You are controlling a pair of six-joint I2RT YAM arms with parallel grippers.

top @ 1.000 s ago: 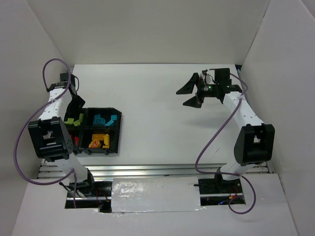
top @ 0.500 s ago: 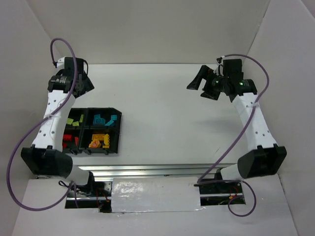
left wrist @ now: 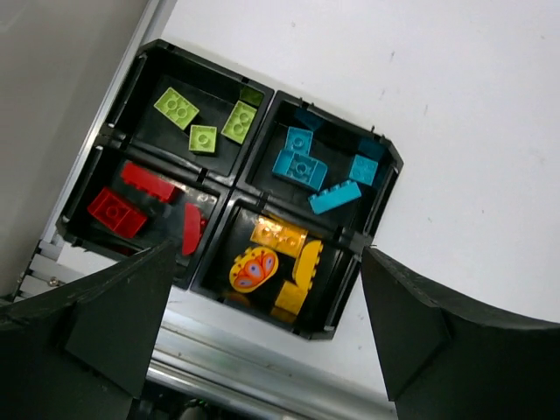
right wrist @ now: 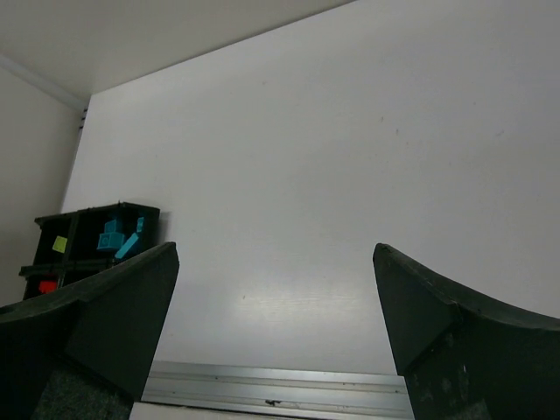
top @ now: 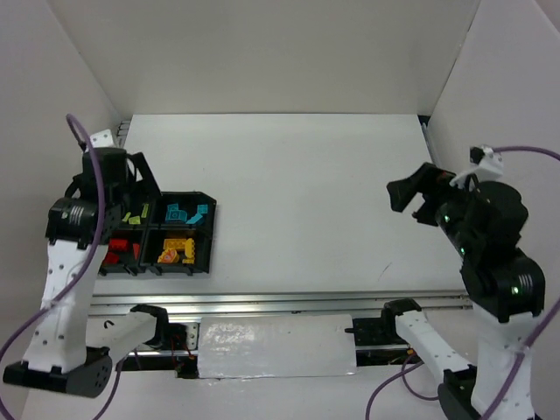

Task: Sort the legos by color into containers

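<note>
The black tray (top: pixel 213 238) lies at the left of the table, its four containers each filled by color. Seen in the left wrist view, lime green legos (left wrist: pixel 177 108) lie in one container, cyan ones (left wrist: pixel 297 166) beside them, red ones (left wrist: pixel 115 213) and orange-yellow ones (left wrist: pixel 278 236) in the near two. One orange piece has a printed pattern. My left gripper (left wrist: pixel 267 254) hangs open high above the tray's near side, holding nothing. My right gripper (top: pixel 413 199) is raised at the right, open and empty, far from the tray (right wrist: pixel 144 210).
An aluminium rail (top: pixel 280 302) runs along the table's near edge, just below the tray. White walls close in the left, back and right sides. Purple cables loop off both arms.
Both arms have drawn back toward the near edge and risen. The left gripper mainly rose above the tray; the right gripper swung back to the right. Both stayed open.
</note>
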